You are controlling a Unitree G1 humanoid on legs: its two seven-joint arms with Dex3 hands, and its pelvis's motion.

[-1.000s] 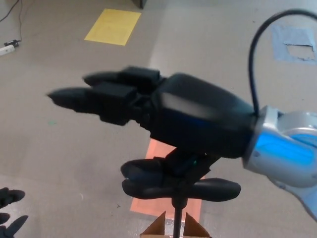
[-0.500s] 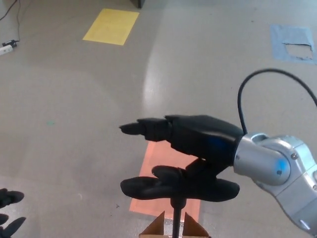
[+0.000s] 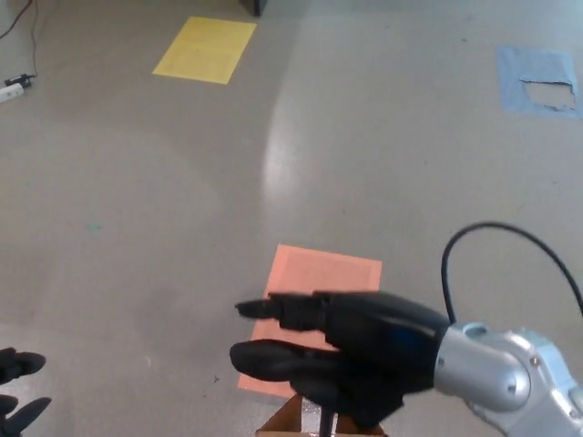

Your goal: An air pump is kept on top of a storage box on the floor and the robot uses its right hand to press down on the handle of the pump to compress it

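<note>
Black right hand (image 3: 364,350), lower centre of frame: lies flat on pump handle (image 3: 269,361), fingers extended, not gripping. Handle directly beneath palm, above cardboard box (image 3: 290,421) at bottom edge. Left hand (image 3: 16,391), bottom-left corner: grip can't be judged.

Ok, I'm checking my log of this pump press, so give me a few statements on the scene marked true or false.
1. The right hand lies on top of the pump handle. True.
2. A yellow patch marks the floor at upper left. True.
3. The left hand grips the pump handle. False: it sits at the bottom left edge, away from the pump.
4. The orange patch lies to the right of the blue patch. False: it lies lower and to the left.
5. The storage box shows at the bottom edge. True.
</note>
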